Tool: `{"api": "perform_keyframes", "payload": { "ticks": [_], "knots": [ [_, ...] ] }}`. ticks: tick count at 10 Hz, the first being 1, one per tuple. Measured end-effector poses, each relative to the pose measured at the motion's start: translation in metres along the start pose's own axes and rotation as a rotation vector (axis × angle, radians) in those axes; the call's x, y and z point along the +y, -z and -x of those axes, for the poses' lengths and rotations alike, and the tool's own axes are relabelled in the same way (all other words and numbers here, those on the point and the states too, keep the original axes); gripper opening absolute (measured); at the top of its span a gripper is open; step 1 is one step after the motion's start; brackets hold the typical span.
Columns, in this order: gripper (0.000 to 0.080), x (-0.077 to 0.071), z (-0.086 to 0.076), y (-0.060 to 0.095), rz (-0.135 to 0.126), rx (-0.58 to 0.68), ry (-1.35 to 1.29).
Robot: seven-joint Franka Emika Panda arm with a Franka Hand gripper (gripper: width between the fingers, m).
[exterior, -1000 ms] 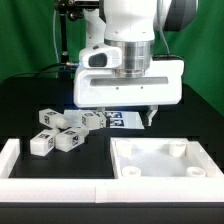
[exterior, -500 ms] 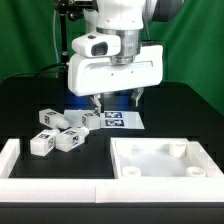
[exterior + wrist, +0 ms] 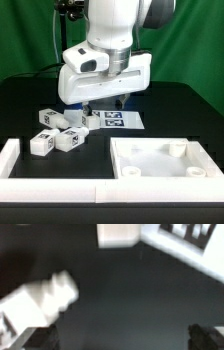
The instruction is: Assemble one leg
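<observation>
Several stubby white legs with square tags lie in a cluster on the black table at the exterior view's left: one at the back (image 3: 48,118), two in front (image 3: 42,143) (image 3: 68,138) and one next to the marker board (image 3: 92,120). My gripper (image 3: 105,102) hangs just above the table, over the right end of that cluster, tilted, open and empty. In the blurred wrist view the gripper (image 3: 120,339) shows two dark fingertips (image 3: 35,339) far apart with bare table between them, and white leg blocks (image 3: 45,294) lie beside one finger.
The marker board (image 3: 120,120) lies behind the gripper. The large white rimmed panel (image 3: 160,160) with round corner sockets sits at the front right. A white L-shaped rail (image 3: 15,165) runs along the front left edge.
The gripper has moved toward the exterior view's left, from above the marker board to over the legs, and has tilted. Its jaws stay open. The legs have not moved.
</observation>
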State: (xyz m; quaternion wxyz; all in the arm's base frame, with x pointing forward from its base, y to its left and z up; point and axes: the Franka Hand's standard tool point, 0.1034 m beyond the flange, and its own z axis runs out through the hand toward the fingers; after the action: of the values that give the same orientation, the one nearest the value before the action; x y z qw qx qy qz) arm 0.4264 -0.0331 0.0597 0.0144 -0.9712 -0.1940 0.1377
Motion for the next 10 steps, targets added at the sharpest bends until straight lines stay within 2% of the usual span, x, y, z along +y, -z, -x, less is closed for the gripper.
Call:
{"api": "perform_keyframes", "payload": {
  "ticks": [1,2,5,6,7,8,10],
  "knots": [
    [0.0649,-0.006,0.013,-0.004,-0.011,-0.081,-0.022],
    [0.0649,-0.015,0.017,-0.006,-0.020,-0.129,-0.049],
    [0.0649,-0.022,0.016,-0.009,-0.066,-0.326,-0.040],
    [0.0649,-0.021,0.018,-0.014,-0.066,-0.384,-0.028],
    [0.0649,-0.019,0.029,-0.025,-0.050,-0.455,-0.004],
    [0.0649,-0.013,0.041,-0.028,-0.031,-0.551,0.024],
    [0.0649,-0.005,0.042,-0.032,-0.030,-0.549,0.018]
  ]
}}
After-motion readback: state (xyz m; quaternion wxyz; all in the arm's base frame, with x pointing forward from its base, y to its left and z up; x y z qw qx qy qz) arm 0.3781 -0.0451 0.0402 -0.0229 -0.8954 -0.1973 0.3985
